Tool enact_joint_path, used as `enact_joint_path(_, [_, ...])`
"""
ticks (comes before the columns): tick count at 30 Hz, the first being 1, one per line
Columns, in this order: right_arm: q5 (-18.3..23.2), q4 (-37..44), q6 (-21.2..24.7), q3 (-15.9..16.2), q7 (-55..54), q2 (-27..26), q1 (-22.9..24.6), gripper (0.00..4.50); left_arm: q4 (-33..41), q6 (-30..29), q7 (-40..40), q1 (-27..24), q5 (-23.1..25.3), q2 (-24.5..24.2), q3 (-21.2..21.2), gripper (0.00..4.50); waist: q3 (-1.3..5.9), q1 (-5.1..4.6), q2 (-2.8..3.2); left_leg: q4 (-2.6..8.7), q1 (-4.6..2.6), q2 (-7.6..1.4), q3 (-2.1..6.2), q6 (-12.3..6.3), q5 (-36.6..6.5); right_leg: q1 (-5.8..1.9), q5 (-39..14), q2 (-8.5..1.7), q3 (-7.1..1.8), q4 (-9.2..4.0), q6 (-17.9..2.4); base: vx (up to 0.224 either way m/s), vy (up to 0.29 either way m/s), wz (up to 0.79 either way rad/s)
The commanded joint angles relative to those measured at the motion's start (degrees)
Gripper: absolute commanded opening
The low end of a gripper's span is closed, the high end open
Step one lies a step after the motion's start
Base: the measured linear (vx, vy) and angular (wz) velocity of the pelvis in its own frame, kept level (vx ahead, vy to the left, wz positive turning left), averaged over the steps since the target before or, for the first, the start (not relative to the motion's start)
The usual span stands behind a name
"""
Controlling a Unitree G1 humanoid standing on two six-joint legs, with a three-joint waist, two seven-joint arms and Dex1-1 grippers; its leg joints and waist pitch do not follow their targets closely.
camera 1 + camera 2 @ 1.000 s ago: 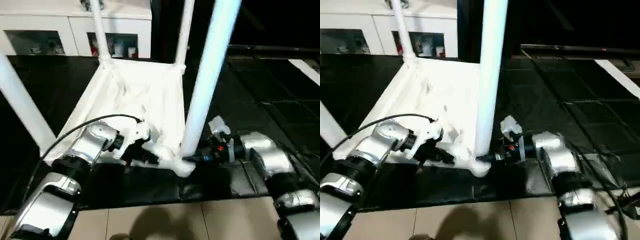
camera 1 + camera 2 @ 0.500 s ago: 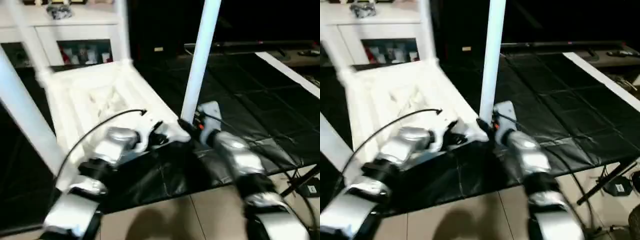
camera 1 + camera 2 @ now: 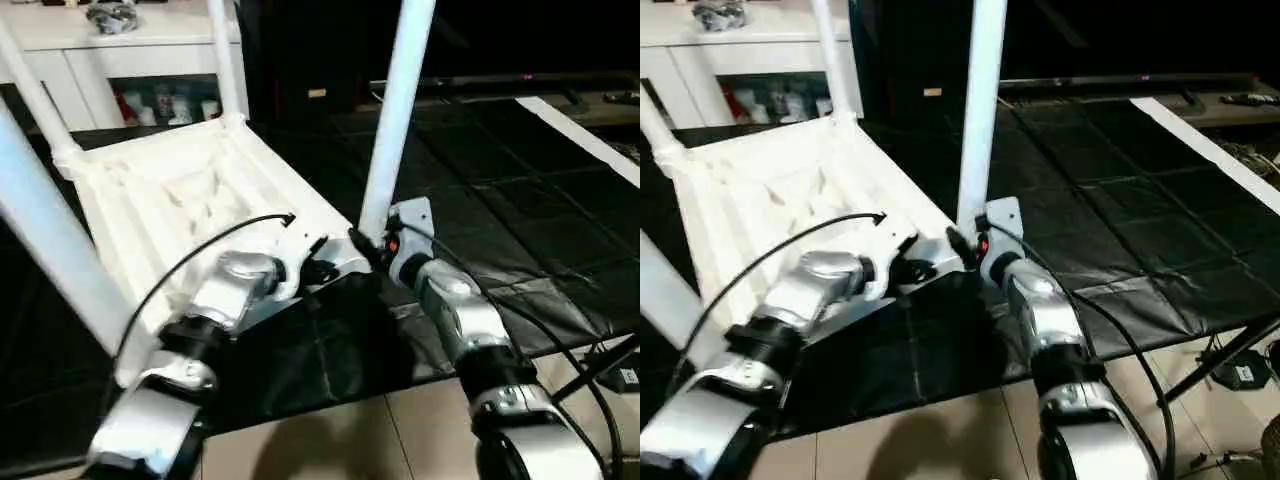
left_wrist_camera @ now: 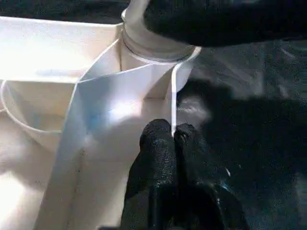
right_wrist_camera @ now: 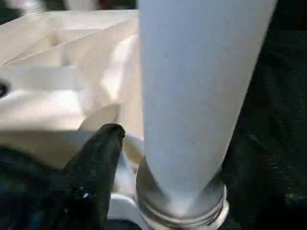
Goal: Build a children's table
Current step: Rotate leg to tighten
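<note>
The children's table lies upside down on the black mat, its ribbed white top (image 3: pixel 180 190) facing up and several white legs standing in the corner sockets. My left gripper (image 4: pixel 171 136) is shut on the thin rim wall of the top, right beside the near right socket (image 4: pixel 153 48). The near right leg (image 3: pixel 395 120) stands in that socket. My right gripper (image 3: pixel 368 248) sits at this leg's base; one black finger (image 5: pixel 100 158) stands a little off the leg (image 5: pixel 192 96), and the other finger is hidden behind it.
A white cabinet (image 3: pixel 130 50) with glass doors stands behind the table. The black mat (image 3: pixel 520 200) stretches to the right, with a white strip (image 3: pixel 580 140) along its far right side. Tiled floor (image 3: pixel 350 440) lies in front. Cables (image 3: pixel 600 370) hang at the lower right.
The whole picture has swung and tilted, so the camera moved. Both grippers stay at the near right corner of the table. My right forearm now reaches the leg from the front rather than from the side.
</note>
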State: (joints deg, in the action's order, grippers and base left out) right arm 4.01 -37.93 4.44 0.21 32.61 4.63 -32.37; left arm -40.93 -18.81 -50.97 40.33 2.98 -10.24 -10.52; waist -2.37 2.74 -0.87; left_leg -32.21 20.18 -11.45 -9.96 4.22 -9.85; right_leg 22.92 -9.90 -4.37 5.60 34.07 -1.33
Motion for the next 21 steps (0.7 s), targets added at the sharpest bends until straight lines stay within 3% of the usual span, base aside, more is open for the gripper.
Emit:
enact_joint_path(1, [1.1,1.3,1.3,6.2,9.2,-1.4,1.3,3.59,1.6,2.0,-3.5,-0.1,-1.3,0.3,-2.2,0.00,3.30,0.59,0.16,3.05,0.26,-1.56,0.35,-3.61,-12.0,-3.38,-13.9,-4.13,-3.17,-4.62,-10.5,0.000,0.000,0.00])
enact_joint_path(5, [3.1,3.1,1.3,4.9,18.4,3.8,2.3,4.04,2.1,5.3,-11.2,-0.7,-0.7,-4.0,-4.0,0.00,3.17,0.76,0.10,3.14,0.10,-1.77,0.34,-3.92,-12.9,-3.28,-14.9,-4.15,-3.14,-4.70,-11.0,0.000,0.000,0.00])
enact_joint_path(8, [3.3,3.1,1.2,4.7,19.8,4.7,2.3,4.04,2.0,6.3,-12.5,-0.6,-0.5,-4.6,-4.3,0.00,3.12,1.11,0.27,3.17,-0.06,-1.97,0.33,-3.48,-12.9,-3.06,-13.9,-4.11,-3.21,-4.45,-11.6,0.000,0.000,0.00])
enact_joint_path(10, [3.3,3.1,1.2,4.7,19.8,4.7,2.3,4.04,2.0,6.3,-12.5,-0.6,-0.5,-4.6,-4.3,0.00,3.15,1.58,0.34,3.18,-0.55,-2.11,0.22,-2.65,-13.5,-2.77,-13.9,-4.18,-3.31,-4.44,-12.2,0.000,0.000,0.00])
enact_joint_path(14, [3.3,3.0,1.1,4.7,20.2,5.0,2.3,4.04,2.0,6.5,-12.9,-0.7,-0.5,-4.8,-4.4,0.00,3.28,2.15,0.25,3.20,-0.30,-2.07,0.22,-2.28,-12.4,-3.06,-11.9,-4.23,-3.39,-4.08,-12.2,0.000,0.000,0.00])
enact_joint_path(17, [5.2,1.5,-3.4,6.5,38.6,13.1,1.2,4.04,2.2,11.5,-29.0,-0.3,-1.2,-10.5,-8.0,0.00,3.38,2.75,-0.27,2.85,-0.03,-1.90,0.02,-3.98,-11.3,-3.43,-11.7,-4.13,-3.22,-4.08,-11.7,0.000,0.000,0.00])
enact_joint_path(19, [5.6,0.4,-3.4,7.0,42.3,14.3,0.4,4.04,2.2,12.4,-32.3,-0.1,-1.0,-11.5,-9.1,0.00,3.42,3.08,0.00,2.66,0.06,-2.19,-0.11,-5.19,-9.5,-3.26,-8.1,-4.07,-3.29,-3.46,-12.9,0.000,0.000,0.00])
enact_joint_path(21, [5.6,0.1,-3.3,7.1,43.1,14.5,0.2,4.04,2.2,12.6,-32.7,-0.1,-1.0,-11.6,-9.3,0.00,3.39,3.36,-0.07,2.69,-0.02,-2.29,-0.06,-4.96,-9.4,-3.19,-7.8,-4.16,-3.20,-3.31,-13.5,0.000,0.000,0.00])
